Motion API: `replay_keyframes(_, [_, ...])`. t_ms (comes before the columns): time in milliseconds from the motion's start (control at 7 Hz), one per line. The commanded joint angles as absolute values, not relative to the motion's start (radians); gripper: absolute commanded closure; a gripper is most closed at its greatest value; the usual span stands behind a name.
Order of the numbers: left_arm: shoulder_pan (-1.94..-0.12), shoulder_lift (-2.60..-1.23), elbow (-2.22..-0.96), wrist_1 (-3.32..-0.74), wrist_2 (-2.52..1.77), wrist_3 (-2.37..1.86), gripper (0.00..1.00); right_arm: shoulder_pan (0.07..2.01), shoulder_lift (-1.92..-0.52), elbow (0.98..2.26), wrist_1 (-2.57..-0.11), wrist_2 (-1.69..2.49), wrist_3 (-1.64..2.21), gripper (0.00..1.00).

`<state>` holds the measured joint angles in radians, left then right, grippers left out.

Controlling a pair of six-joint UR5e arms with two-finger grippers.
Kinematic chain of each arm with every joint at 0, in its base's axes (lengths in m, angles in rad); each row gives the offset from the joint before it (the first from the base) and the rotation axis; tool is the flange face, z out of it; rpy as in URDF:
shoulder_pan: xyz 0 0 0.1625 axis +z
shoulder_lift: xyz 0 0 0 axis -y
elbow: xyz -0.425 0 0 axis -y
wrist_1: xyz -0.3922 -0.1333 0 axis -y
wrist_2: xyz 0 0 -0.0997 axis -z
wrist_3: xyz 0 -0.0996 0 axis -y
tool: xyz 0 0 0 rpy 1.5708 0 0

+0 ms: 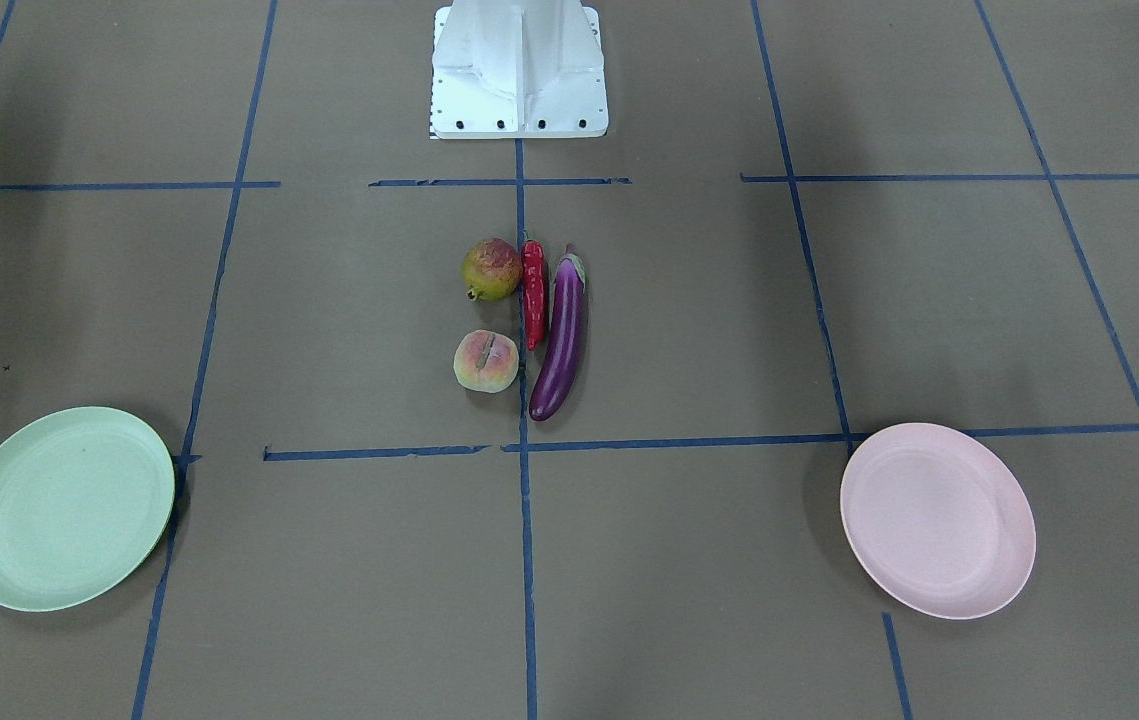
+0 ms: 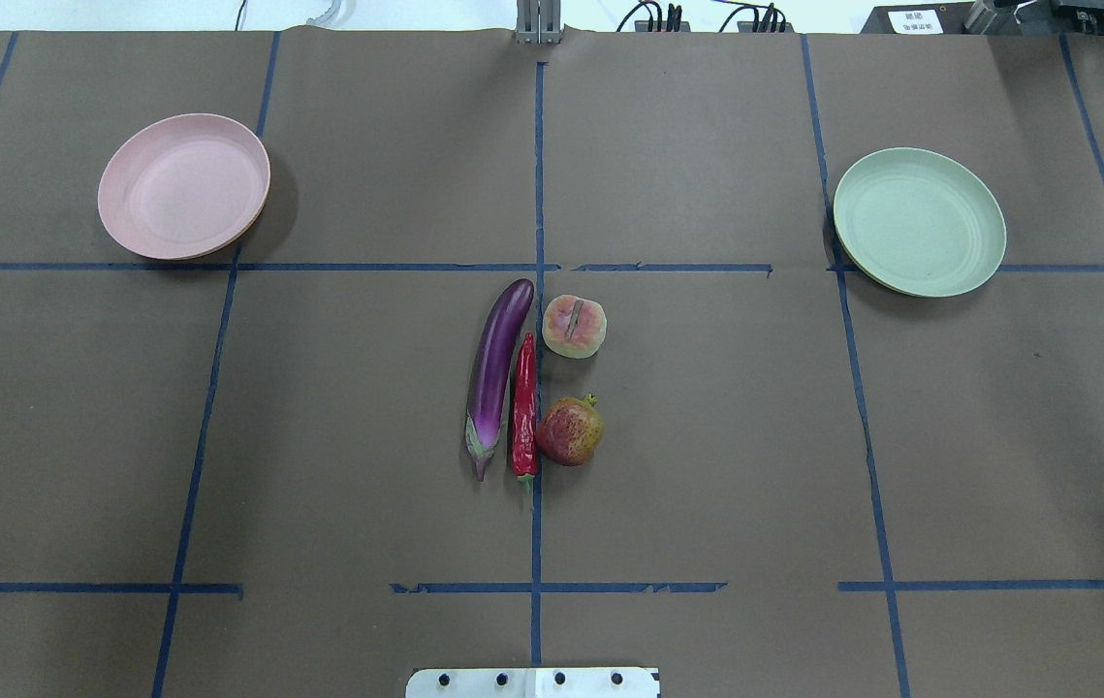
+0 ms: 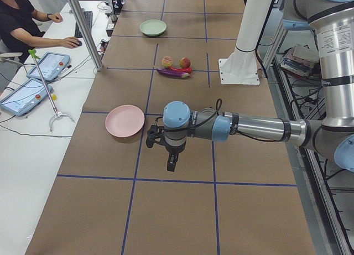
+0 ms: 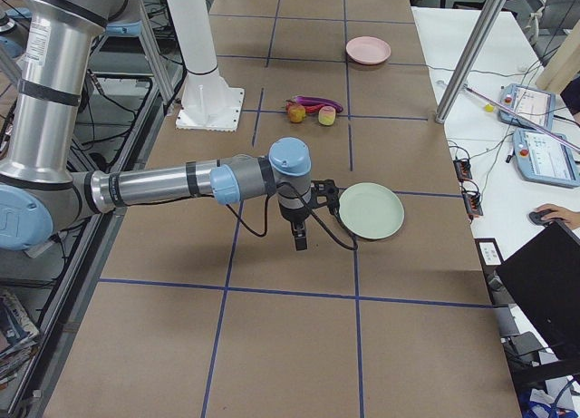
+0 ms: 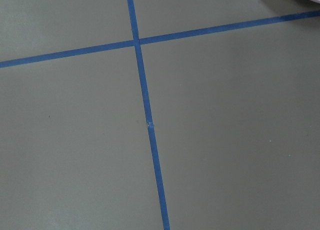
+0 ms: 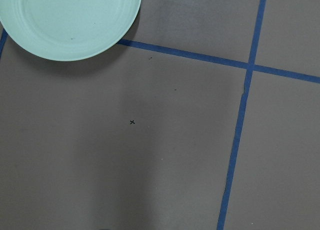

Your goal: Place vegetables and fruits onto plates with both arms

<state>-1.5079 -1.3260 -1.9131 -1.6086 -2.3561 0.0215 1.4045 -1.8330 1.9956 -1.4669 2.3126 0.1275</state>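
On the brown paper worktop (image 2: 319,436), at mid-grid, lie the long glossy eggplant (image 2: 496,373), the slim glossy chili (image 2: 524,407) beside it, the round pomegranate (image 2: 570,430) and the grooved peach (image 2: 575,327). The matte pink plate (image 2: 183,186) sits well off to my left, the green plate (image 2: 920,221) to my right. My left wrist view crops the pink plate to a sliver. My left jaws and right jaws show only side-on: whether they are spread or pressed together, I cannot tell.
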Motion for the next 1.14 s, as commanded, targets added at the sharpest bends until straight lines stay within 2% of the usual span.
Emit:
replay_keyframes(0, [-1.511,-1.304,-1.936,-1.646,-2.358,0.021,0.00,1.404,-1.825,1.997,-1.477,2.319,0.136,0.00])
replay_keyframes(1000, [-1.506,-1.295,-1.921,-1.658,-2.364,0.025,0.00,1.404,-1.827,1.999,-1.468,2.335,0.137,0.00])
